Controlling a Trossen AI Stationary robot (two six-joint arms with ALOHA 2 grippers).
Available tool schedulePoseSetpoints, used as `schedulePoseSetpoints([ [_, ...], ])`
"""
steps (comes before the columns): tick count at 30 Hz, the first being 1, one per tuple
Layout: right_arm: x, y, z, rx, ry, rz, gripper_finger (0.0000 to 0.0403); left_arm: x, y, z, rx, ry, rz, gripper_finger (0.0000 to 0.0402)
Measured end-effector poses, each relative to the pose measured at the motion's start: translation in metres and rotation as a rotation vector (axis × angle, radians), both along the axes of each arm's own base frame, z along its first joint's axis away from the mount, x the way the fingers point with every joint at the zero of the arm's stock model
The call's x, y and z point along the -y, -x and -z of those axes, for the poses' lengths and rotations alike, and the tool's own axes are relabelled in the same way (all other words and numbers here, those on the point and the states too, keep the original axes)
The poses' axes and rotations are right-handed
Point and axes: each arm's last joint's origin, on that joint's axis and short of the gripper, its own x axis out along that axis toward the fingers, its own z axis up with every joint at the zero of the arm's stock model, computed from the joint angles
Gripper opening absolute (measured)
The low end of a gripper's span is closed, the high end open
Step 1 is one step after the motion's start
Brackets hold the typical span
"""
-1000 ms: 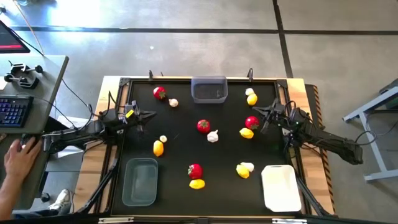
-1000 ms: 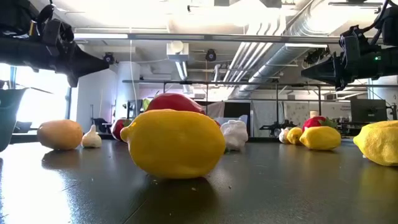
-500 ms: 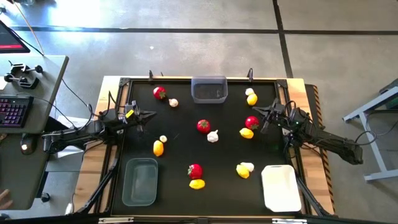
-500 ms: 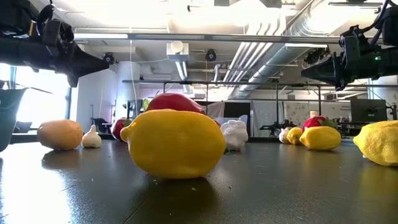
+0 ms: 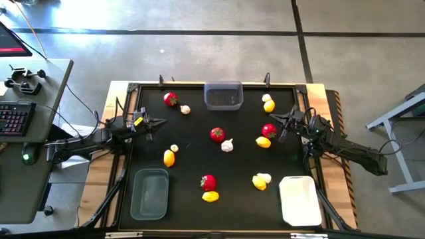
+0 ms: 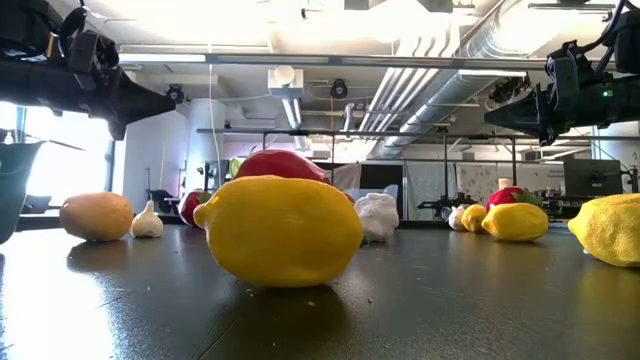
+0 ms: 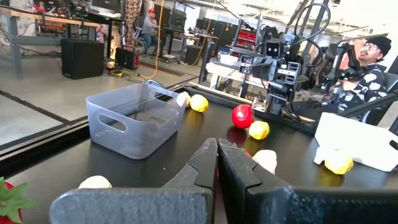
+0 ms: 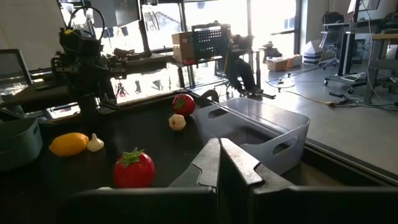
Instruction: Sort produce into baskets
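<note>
Red fruits, yellow lemons and white garlic bulbs lie scattered on the black table (image 5: pixel 192 159): a red fruit (image 5: pixel 217 135) and a garlic bulb (image 5: pixel 227 145) at the middle, a lemon (image 5: pixel 210 196) at the near side. A grey basket (image 5: pixel 223 95) stands at the far edge, another grey basket (image 5: pixel 149 193) near left, a white basket (image 5: pixel 298 199) near right. My left gripper (image 5: pixel 162 121) hovers shut and empty at the left edge. My right gripper (image 5: pixel 271 121) hovers shut and empty at the right, beside a red fruit (image 5: pixel 268 130).
A desk with a keyboard (image 5: pixel 14 119) stands left of the table. People show in the room beyond the table in the left wrist view (image 7: pixel 367 56). The middle of the table has bare stretches between the pieces.
A person's hand at the desk on the left has drawn back out of view. Both arms and all the produce have kept still.
</note>
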Motion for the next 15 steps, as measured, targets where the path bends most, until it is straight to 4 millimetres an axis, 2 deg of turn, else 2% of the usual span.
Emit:
schedulePoseSetpoints([
  [7,0.0,0.0,0.0,0.0,0.0,0.0,0.0,-0.0009,0.0028,-0.0053,0.069,-0.018,-0.013,0.0001],
  [15,0.0,0.0,0.0001,-0.001,0.0,0.0,0.0,-0.0011,0.002,-0.0039,0.053,-0.014,-0.011,0.0001],
])
